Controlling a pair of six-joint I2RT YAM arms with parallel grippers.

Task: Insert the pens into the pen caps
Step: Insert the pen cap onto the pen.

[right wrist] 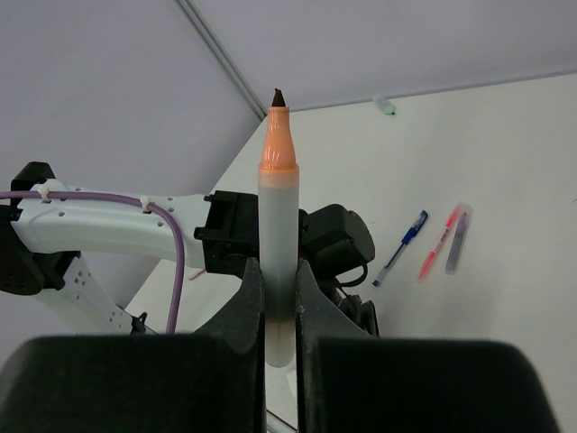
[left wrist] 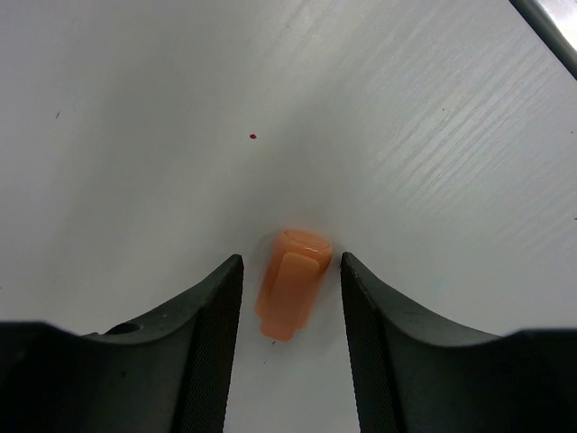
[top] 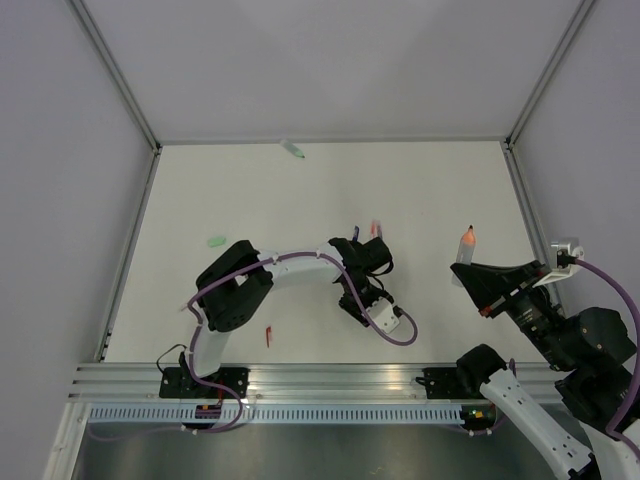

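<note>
The short orange plastic pen cap (left wrist: pixel 293 284) lay on its side on the white table (left wrist: pixel 126 126), directly between the two black fingers of the left end effector (left wrist: pixel 291 263), with its flat clip facing up. The jaws stood partly apart. A sliver of table showed on either side of the cap, so nothing was gripped. Which end was the open mouth could not be told from the wrist view.

The cap sat slightly skewed to the fingers, so a good pinch probably called for squaring the wrist to it first. That way both pads would meet its sides together rather than spinning it. Gripping low on the body, away from the mouth, would leave room for a tip to enter.

Well off to that end effector's right, the right end effector (right wrist: pixel 280 293) was clamped narrowly on a frosted-barrelled pen (right wrist: pixel 278 198) with an orange neck and dark tip. The pen stood up out of the jaws with its tip pointing away from the wrist, ready to meet the cap.

Ahead of the left end effector, a blue pen (right wrist: pixel 403 245), a red pen (right wrist: pixel 439 242) and a grey pen (right wrist: pixel 457 238) lay on the table.
</note>
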